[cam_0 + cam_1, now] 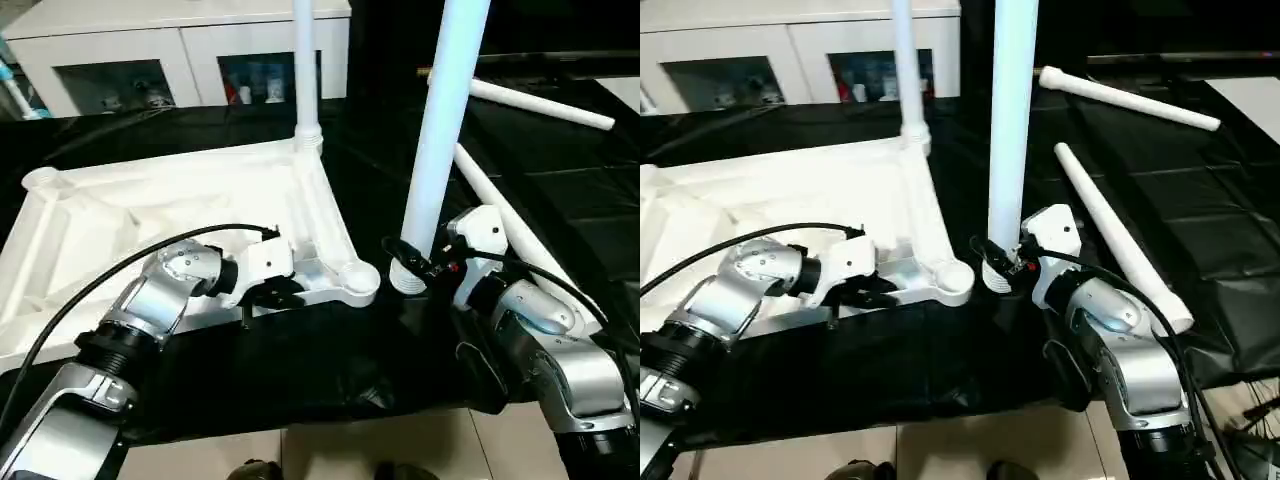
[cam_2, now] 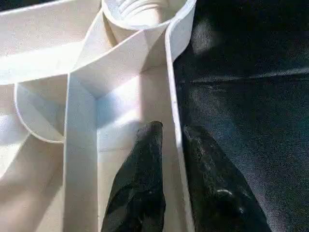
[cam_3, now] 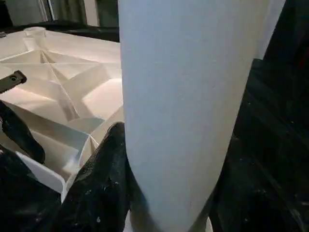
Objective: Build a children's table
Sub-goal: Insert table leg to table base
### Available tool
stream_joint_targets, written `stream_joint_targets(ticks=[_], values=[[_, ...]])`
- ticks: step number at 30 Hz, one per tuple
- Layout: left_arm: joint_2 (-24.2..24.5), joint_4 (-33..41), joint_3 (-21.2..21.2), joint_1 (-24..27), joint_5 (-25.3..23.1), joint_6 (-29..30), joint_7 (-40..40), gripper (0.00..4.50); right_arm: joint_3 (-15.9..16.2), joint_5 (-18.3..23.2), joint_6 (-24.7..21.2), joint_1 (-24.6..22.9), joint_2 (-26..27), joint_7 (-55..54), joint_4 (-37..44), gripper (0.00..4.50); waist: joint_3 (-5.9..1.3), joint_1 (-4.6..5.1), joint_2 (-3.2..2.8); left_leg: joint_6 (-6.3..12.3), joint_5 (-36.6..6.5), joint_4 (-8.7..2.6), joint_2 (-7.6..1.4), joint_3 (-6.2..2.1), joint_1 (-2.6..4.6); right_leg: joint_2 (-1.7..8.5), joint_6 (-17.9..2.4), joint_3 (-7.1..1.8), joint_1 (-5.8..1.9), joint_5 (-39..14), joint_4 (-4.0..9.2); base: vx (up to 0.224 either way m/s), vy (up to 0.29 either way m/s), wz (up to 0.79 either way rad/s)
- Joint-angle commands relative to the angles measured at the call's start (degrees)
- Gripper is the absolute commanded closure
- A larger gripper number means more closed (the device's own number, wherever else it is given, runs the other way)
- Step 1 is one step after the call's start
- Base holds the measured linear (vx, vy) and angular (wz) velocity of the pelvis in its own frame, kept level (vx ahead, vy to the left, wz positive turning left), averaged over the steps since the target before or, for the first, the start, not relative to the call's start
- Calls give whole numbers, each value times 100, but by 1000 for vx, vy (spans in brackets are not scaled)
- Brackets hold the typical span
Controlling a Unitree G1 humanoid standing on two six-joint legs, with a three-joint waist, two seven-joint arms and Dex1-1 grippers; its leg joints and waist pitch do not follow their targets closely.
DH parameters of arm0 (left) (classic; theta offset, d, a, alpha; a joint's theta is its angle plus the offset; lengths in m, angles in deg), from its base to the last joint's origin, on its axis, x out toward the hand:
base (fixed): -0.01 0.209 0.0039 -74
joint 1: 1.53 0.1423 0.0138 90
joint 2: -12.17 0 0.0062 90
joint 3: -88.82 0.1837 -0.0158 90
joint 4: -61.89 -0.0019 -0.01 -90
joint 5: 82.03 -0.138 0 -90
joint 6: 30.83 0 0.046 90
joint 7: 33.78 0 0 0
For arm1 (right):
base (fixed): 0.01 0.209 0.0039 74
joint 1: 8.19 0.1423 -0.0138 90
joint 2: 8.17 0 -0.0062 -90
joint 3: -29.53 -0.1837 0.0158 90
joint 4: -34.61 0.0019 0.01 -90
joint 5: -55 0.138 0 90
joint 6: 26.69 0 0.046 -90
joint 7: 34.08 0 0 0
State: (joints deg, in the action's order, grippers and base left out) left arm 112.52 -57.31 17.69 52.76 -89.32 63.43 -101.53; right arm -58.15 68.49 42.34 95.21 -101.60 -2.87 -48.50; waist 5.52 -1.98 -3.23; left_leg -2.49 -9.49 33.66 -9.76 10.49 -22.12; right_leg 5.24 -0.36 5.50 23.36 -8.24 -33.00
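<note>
The white table top (image 1: 150, 210) lies upside down on black cloth, ribs up. One leg (image 1: 305, 60) stands in its far right corner socket. My right gripper (image 1: 415, 262) is shut on a second leg (image 1: 445, 110), held upright with its lower end above the cloth just right of the near right corner socket (image 1: 355, 280). My left gripper (image 1: 275, 295) is at the top's near rim beside that socket. Its fingers (image 2: 145, 164) stand slightly open astride the rim wall (image 2: 175, 121). Two more legs (image 1: 540, 105) (image 1: 510, 225) lie on the cloth at the right.
A white cabinet (image 1: 180, 60) with glass doors stands behind the work surface. The black cloth (image 1: 330, 370) ends at the front edge, with tiled floor (image 1: 380, 440) below. Black cables run along both forearms.
</note>
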Motion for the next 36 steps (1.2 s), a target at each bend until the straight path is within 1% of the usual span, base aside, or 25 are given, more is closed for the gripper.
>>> stream_joint_targets(ticks=[1,8,10,12,14,16,17,18,19,20,21,22,23,24,25,26,27,28,29,30,31,33,34,35,36], values=[[109,-104,-15,-32,-89,12,47,379,-35,79,-59,40,-54,50,198,265,-320,6,40,154,-2201,-494,-319,-192,118,406,-816,-325,-199,-2807,507,0,0,0],[191,15,-47,40,29,222,-31,435,-27,61,-67,39,-43,30,213,265,-312,16,51,148,-2239,-500,-323,-193,126,406,-795,-327,-176,-2931,521,0,0,0],[214,46,-209,96,150,248,69,448,-2,118,-116,116,56,-2,187,265,-308,20,121,177,-2165,-503,-319,-185,105,409,-802,-329,-179,-2930,515,0,0,0],[218,13,-252,95,170,205,104,450,1,149,-149,148,101,-15,158,265,-313,3,97,198,-2070,-497,-319,-182,110,416,-800,-333,-174,-2930,517,0,0,0],[230,-37,-378,127,305,108,67,450,12,282,-262,248,263,-36,64,265,-293,-5,149,203,-1995,-515,-327,-181,100,412,-804,-336,-166,-2859,512,0,0,0],[180,-28,-518,158,561,103,-103,450,-15,480,-373,397,405,-26,23,265,-293,-2,124,201,-1868,-524,-337,-185,78,415,-892,-340,-182,-2584,471,0,0,0],[154,-34,-529,144,592,115,-117,450,-39,518,-382,430,411,-14,8,265,-286,-7,107,192,-1843,-527,-341,-184,82,404,-917,-343,-169,-2458,456,0,0,0],[141,-35,-509,145,589,130,-114,450,-94,581,-424,480,433,-29,-20,265,-248,-18,61,176,-1804,-538,-355,-171,99,384,-1040,-361,-141,-2066,418,0,0,0],[99,36,-387,135,512,205,-108,450,-271,769,-552,639,425,-21,-90,265,-231,-13,-74,142,-1871,-543,-351,-176,105,369,-1081,-360,-144,-1969,400,0,0,0],[69,66,-319,115,476,252,-93,450,-358,849,-601,712,402,3,-136,265,-244,13,15,143,-1914,-544,-350,-153,109,355,-1105,-358,-157,-1878,431,0,0,0],[-2,180,-100,147,392,278,-152,450,-570,1078,-684,911,383,82,-276,265,-114,27,79,173,-1952,-563,-339,-145,83,357,-1161,-379,-123,-1782,418,0,0,0],[-12,193,-84,156,390,280,-157,450,-587,1101,-693,925,381,91,-285,265,-81,-2,122,268,-1928,-547,-324,-124,109,385,-1139,-405,-123,-1980,416,0,0,0],[-41,245,-51,223,371,302,-119,450,-611,1127,-752,971,401,90,-285,265,-87,-17,118,292,-1864,-541,-329,-104,131,400,-1123,-420,-110,-2084,432,0,0,0],[-36,275,0,247,318,285,-116,450,-652,1220,-858,1038,431,108,-289,265,-122,-46,128,320,-1661,-532,-343,-89,154,395,-1126,-426,-120,-2059,430,0,0,0],[-5,281,3,247,270,308,-78,450,-660,1337,-1001,1124,471,183,-329,265,-79,-54,86,338,-1531,-548,-349,-97,122,384,-1154,-421,-118,-1949,405,0,0,0],[-1,281,0,245,265,312,-69,450,-654,1342,-1015,1135,470,199,-337,265,-1,-51,46,329,-1588,-571,-347,-97,111,372,-1127,-421,-82,-1980,420,0,0,0],[12,273,-22,237,274,305,-66,450,-596,1309,-1025,1155,447,265,-365,265,-26,-46,95,306,-1626,-567,-345,-92,126,365,-1122,-418,-104,-1941,405,0,0,0],[37,272,-51,225,301,311,-87,450,-511,1254,-1021,1180,404,362,-405,266,-3,-54,169,324,-1576,-571,-343,-70,136,372,-1117,-439,-88,-1951,421,0,0,0],[45,265,-56,221,301,304,-85,450,-503,1264,-1036,1189,402,377,-419,266,8,-71,142,325,-1571,-569,-340,-77,138,383,-1125,-447,-84,-2011,409,0,0,0],[100,235,-97,204,312,284,-67,450,-402,1300,-1123,1242,387,505,-527,266,29,-66,200,319,-1597,-583,-336,-68,138,388,-1083,-455,-86,-2201,436,0,0,0],[118,237,-115,204,315,295,-54,450,-352,1329,-1164,1266,374,551,-575,266,47,-74,196,304,-1594,-596,-335,-85,125,406,-1039,-467,-98,-2379,439,0,0,0],[162,285,-141,245,307,311,-29,450,-212,1281,-1216,1286,355,593,-671,266,67,-72,191,261,-1645,-616,-343,-93,135,408,-981,-484,-78,-2542,456,0,0,0],[181,344,-144,277,304,331,-30,450,-178,1280,-1261,1294,347,619,-686,266,72,-61,262,246,-1666,-623,-342,-93,132,415,-949,-492,-78,-2663,469,0,0,0],[185,403,-160,312,319,368,-22,450,-145,1273,-1280,1296,354,637,-697,266,83,-69,239,233,-1691,-628,-345,-101,139,425,-930,-497,-67,-2758,472,0,0,0],[189,486,-174,361,334,409,-13,450,-107,1264,-1303,1302,363,658,-714,266,99,-52,304,226,-1698,-639,-349,-106,131,434,-873,-507,-62,-2910,480,0,0,0]])
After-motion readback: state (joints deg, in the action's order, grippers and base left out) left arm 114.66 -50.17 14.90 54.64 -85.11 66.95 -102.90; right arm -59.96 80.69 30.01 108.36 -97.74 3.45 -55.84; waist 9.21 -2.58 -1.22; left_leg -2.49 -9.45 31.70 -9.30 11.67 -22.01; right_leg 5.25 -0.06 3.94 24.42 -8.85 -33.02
